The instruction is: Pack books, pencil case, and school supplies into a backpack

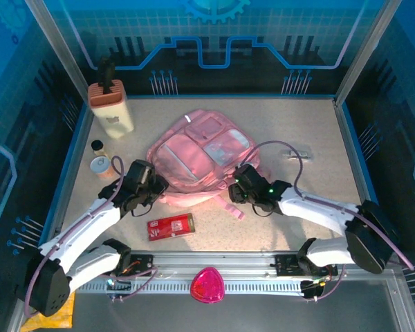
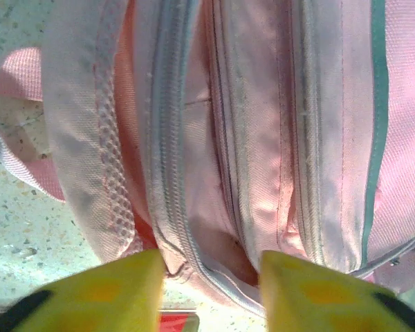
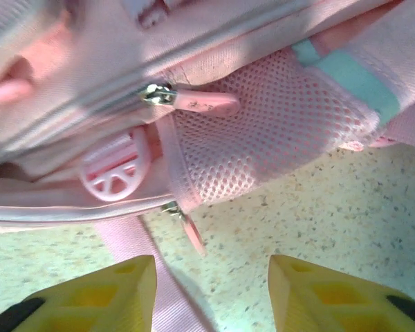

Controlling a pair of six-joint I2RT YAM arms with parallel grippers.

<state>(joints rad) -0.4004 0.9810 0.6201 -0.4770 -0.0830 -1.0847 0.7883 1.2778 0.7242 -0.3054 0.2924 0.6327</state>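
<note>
Working at the backpack's near edge, with the pencil case not yet packed

The pink backpack (image 1: 200,155) lies flat in the middle of the table (image 1: 318,221), and both arms have their tips at its near side. The left gripper (image 2: 211,268) stands partly open with nothing between its fingers. It faces the fabric at a long zip line (image 2: 162,138) on the near left corner. The right gripper (image 3: 211,271) is also partly open and empty. It hovers above bare table just beside the near right corner, where a zip pull (image 3: 204,102) sits next to the mesh pocket (image 3: 277,131) and a strap (image 3: 149,277) runs under its left finger.

The red pencil case (image 1: 171,225) lies on the table between the arms, just clear of the bag. The small grey-white item (image 1: 297,152) lies to the right of the bag, apart from it.

This looks like the opening stage. I cannot tell whether the main compartment is unzipped. The next move probably calls for one gripper to pinch the zip pull or the edge of the fabric. The other would need to steady the soft bag so it does not slide.
</note>
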